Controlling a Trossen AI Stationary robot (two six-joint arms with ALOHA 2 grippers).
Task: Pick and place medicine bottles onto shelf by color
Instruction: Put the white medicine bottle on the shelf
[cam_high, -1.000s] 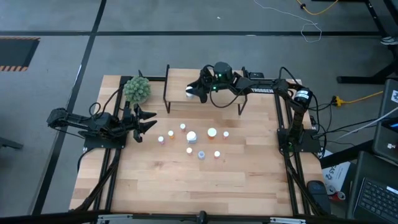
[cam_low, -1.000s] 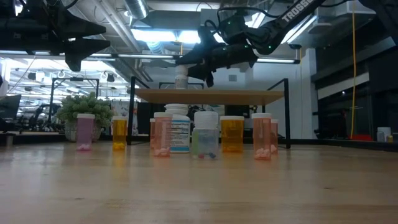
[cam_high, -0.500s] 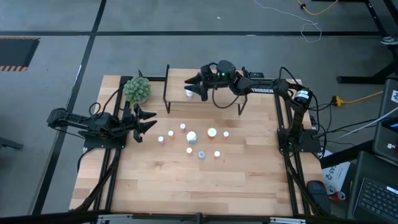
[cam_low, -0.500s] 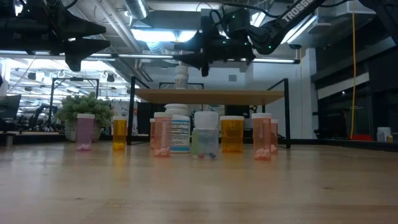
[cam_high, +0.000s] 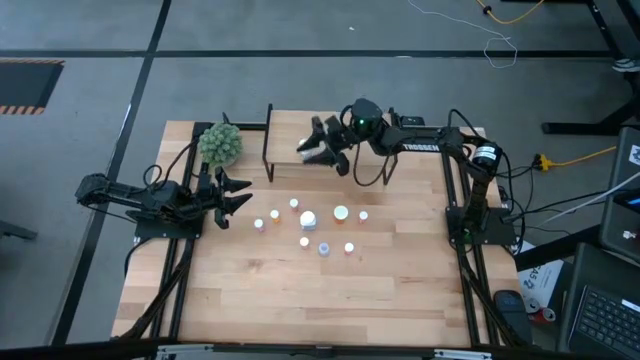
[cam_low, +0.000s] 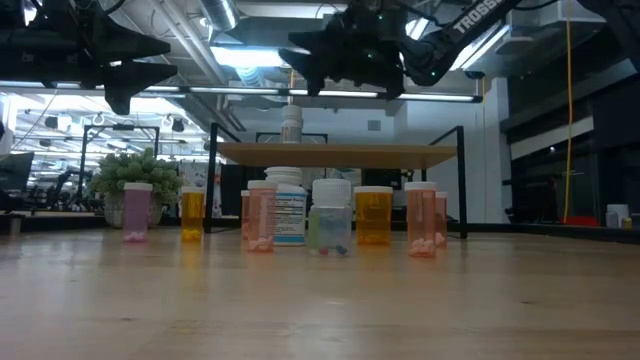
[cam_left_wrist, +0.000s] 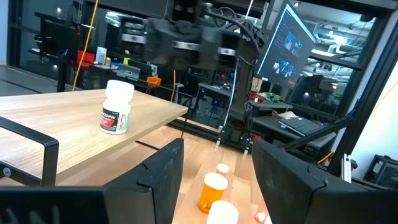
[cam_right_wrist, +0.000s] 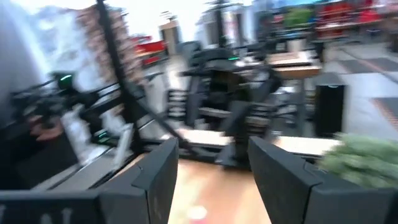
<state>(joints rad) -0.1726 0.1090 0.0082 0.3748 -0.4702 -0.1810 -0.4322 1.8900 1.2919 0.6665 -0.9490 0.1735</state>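
The right gripper (cam_high: 325, 148) is hanging with its fingers spread and nothing between them, above the shelf (cam_high: 290, 128) near the far edge of the bench (cam_high: 300, 300); in the low view it (cam_low: 335, 55) is sitting clear above the board. Just beside and below it, a white medicine bottle (cam_high: 303, 150) is standing upright on the shelf, seen in the low view (cam_low: 291, 123) and the left wrist view (cam_left_wrist: 117, 107) as a white-capped bottle with a red label. The left gripper (cam_high: 237, 194) is waiting near the left edge with its fingers spread and empty, beside the green plant ball (cam_high: 220, 144). The remaining medicine bottles (cam_high: 308, 219) are standing in a loose cluster on the middle of the bench, in front of the shelf, with orange, pink, white and pale clear bodies under white caps.
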